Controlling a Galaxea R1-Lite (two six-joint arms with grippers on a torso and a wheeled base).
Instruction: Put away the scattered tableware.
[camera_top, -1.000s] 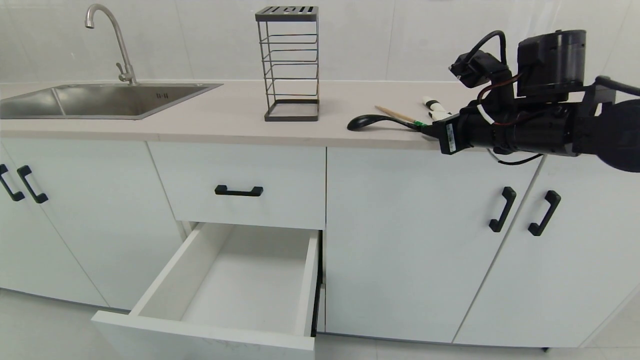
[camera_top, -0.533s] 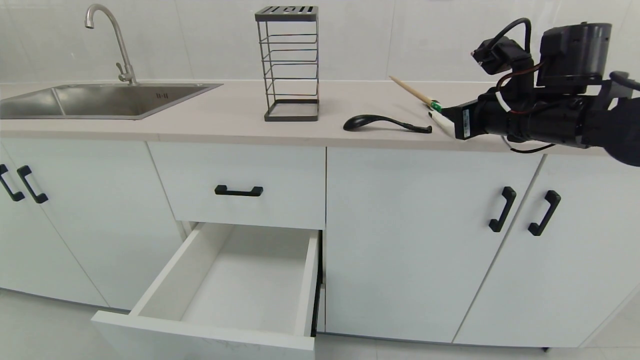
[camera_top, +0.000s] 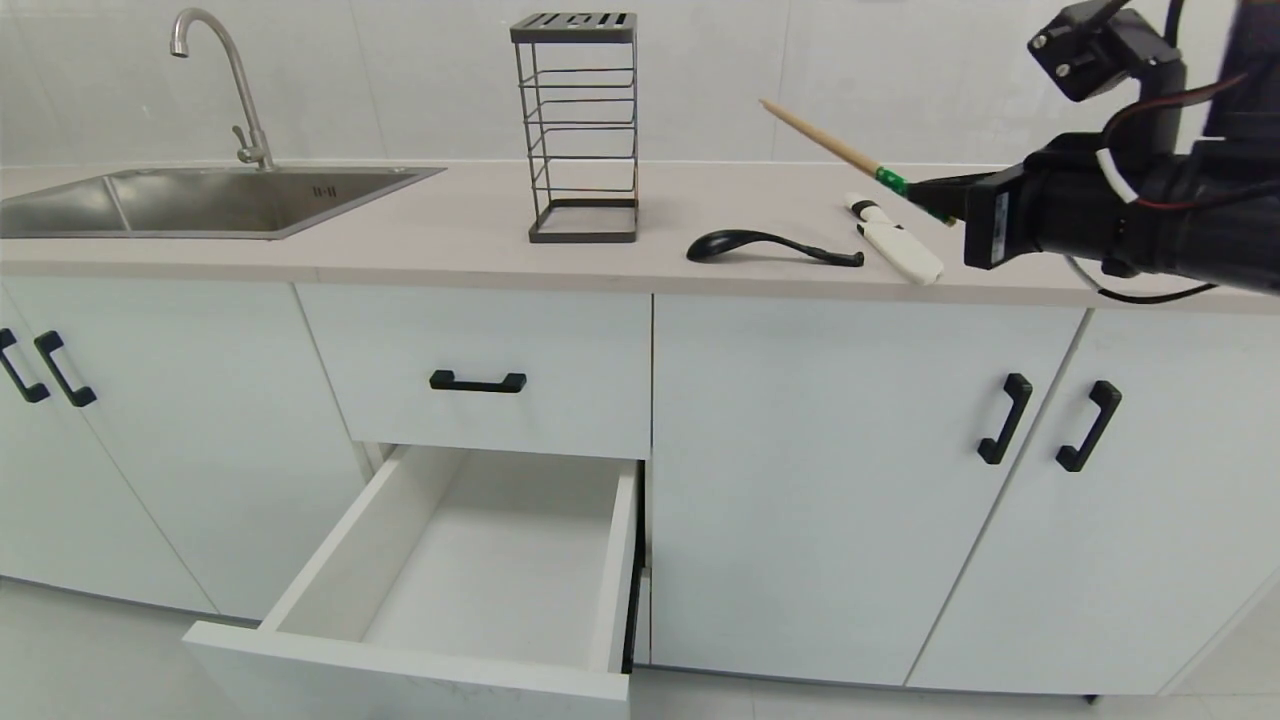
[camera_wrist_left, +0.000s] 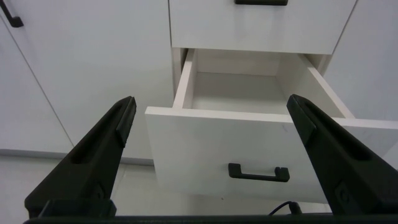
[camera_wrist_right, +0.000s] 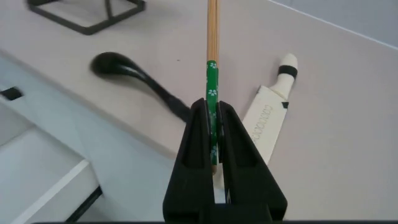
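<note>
Right claw (camera_top: 922, 190) grips chopstick (camera_top: 820, 137) above beige countertop (camera_top: 450, 230).

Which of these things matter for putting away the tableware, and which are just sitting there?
For the job: chopstick in the right gripper, black spoon, white utensil, open drawer.
Just lying about: wire rack, sink, tap.

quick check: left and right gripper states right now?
Left gripper: open, fingers spread wide, holding nothing.
Right gripper: closed, holding the chopstick.
</note>
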